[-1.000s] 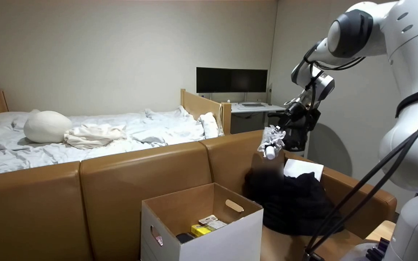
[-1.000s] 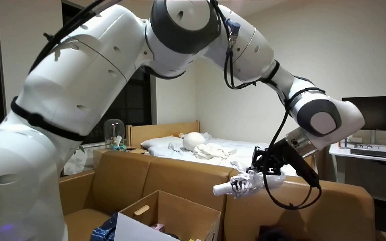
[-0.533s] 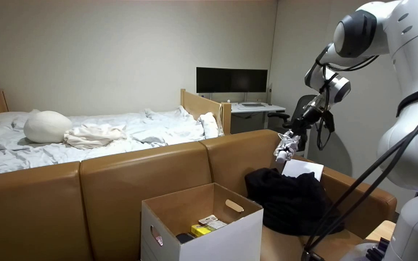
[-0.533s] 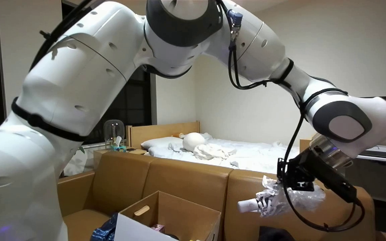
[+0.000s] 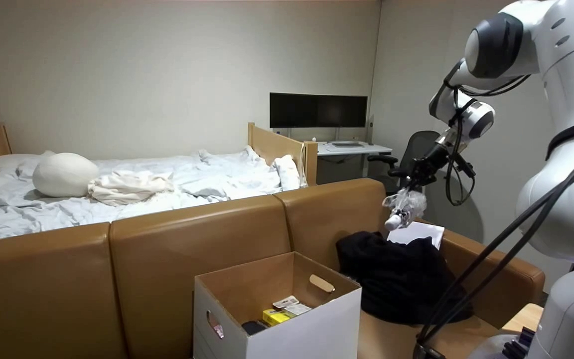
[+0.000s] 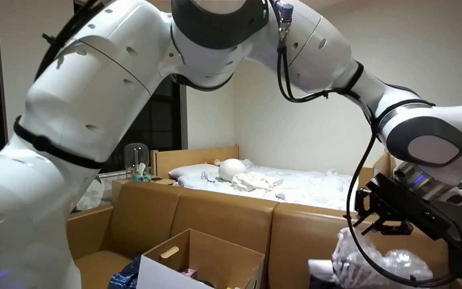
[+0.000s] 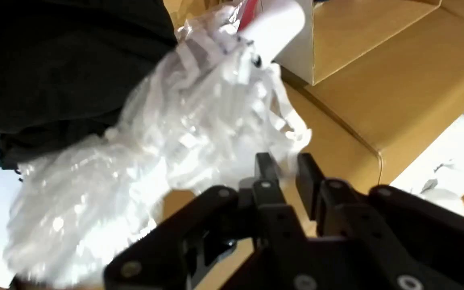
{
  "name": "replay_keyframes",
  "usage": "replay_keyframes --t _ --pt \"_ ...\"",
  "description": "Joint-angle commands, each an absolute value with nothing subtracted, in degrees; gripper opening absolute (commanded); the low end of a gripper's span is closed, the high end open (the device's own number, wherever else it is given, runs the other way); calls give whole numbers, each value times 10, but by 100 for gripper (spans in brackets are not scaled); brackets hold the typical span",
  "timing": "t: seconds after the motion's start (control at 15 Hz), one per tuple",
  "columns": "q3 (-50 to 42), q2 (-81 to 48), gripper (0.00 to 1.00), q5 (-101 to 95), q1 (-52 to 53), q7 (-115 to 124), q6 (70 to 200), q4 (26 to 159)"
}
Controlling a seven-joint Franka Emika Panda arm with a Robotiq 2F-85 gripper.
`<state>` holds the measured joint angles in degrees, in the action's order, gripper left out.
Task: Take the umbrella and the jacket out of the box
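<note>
The end effector (image 7: 285, 165) stands narrowly parted just above the plastic-wrapped umbrella (image 7: 183, 141); whether they touch is unclear. The black jacket (image 5: 401, 284) lies on a brown sofa (image 5: 43, 289), beside the white-sided box (image 5: 307, 324).

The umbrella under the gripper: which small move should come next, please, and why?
Probably the gripper should open slightly wider. Its jaws stand only a little apart, and the umbrella is close below them, where its loose clear plastic could snag. The umbrella is outside the cardboard box, near the black jacket on the brown sofa, so releasing seems right.
</note>
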<state>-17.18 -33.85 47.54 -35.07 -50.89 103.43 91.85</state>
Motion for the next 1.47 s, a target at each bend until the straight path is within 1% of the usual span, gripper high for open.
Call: replay_keyframes --t 0.0,0.27,0.47,0.6,0.8,0.87,0.93,1.0,1.2,1.4 --pt "-158 -297 52 505 -345 -416 1096 957" --pt "-149 -278 78 531 -330 -322 1180 977" --pt "-148 -248 99 548 -304 -266 1268 1029" --pt "-143 -210 100 574 -276 -247 1356 1096" --pt "-179 -158 100 658 -185 -265 1496 1186" --pt "-184 -143 100 646 -155 -240 1545 1216" --pt "-158 -123 100 590 -152 -192 1574 1250" --pt "-170 -104 100 509 -131 -128 1535 1280" --pt "-147 -40 100 394 -106 -30 1446 1327" --pt "-123 10 100 289 -89 71 1316 1325"
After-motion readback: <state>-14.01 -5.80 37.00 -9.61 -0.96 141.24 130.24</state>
